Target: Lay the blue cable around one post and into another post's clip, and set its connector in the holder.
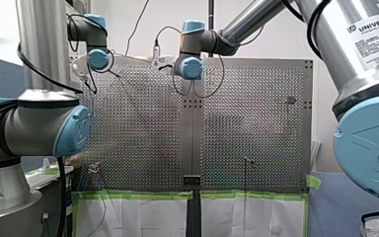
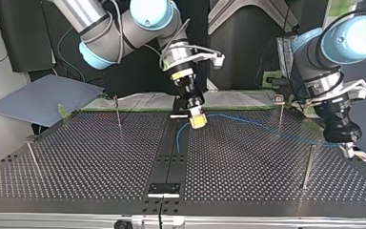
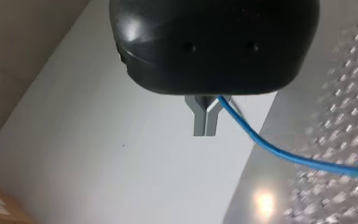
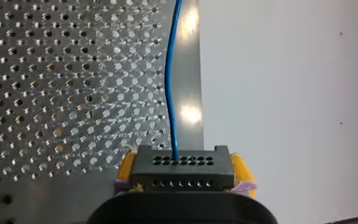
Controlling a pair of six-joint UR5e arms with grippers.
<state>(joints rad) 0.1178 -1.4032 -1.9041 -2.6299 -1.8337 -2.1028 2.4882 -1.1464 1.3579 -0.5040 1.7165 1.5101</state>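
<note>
Thin blue cable (image 4: 168, 84) curves over the table (image 4: 51, 93) into a black connector (image 4: 183, 169).

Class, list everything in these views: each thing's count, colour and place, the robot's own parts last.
table: one, silver, perforated.
blue cable: one, blue, over the table, top view's right half.
connector: one, black, in my right pincer.
posts: four, thin metal, upright on the table.
brackets: two, black and silver, centre strip, top view's near and far edges.
sheet: one, grey-blue, beyond the table, top view's left.
tape: several strips, green, table's edge nearest the arms.
arms: two, silver, blue joints.
my right pincer: one, yellow pads, shut on the connector.
my left pincer: one, black, shut on the cable.
</note>
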